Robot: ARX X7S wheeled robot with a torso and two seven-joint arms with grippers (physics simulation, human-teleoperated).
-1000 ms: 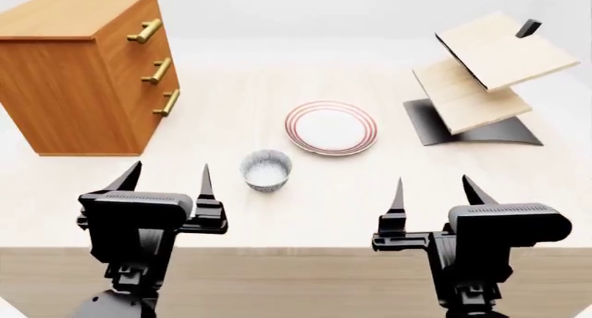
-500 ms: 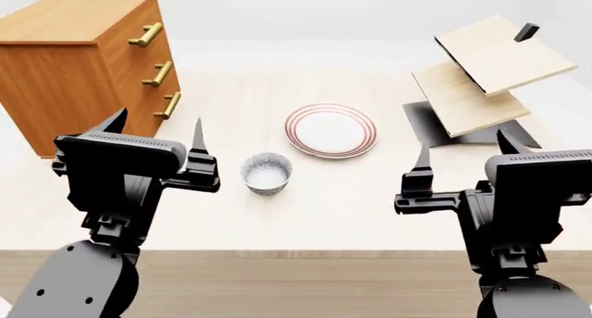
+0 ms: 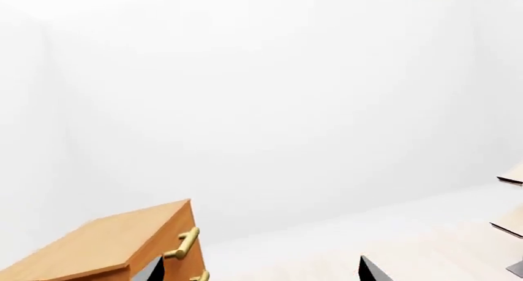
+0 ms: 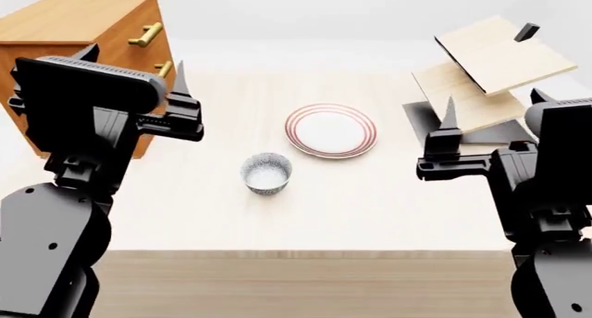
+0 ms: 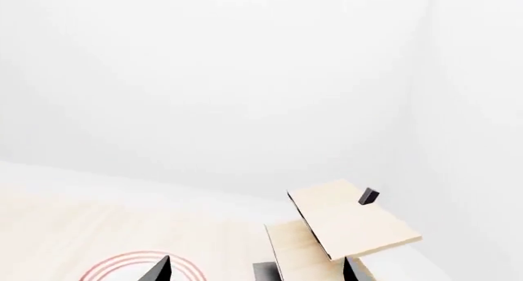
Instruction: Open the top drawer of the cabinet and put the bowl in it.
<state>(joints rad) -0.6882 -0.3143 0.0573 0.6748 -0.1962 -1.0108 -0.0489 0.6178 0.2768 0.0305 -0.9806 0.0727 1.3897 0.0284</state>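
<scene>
Your left gripper [image 4: 132, 58] and right gripper [image 4: 495, 110] both hang spread and empty, while the bowl [image 4: 266, 172] sits on the table [image 4: 370, 207] near the plate [image 4: 331, 129], with the cabinet [image 4: 65, 27] at far left.

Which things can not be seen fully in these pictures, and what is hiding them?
- Cabinet, head view: the left gripper covers its lower drawers; only the top drawer shows clearly.
- Bowl: absent from both wrist views.
- Plate, right wrist view: cut off by the picture's edge.
- Shelf rack, left wrist view: cut off at the edge.
</scene>
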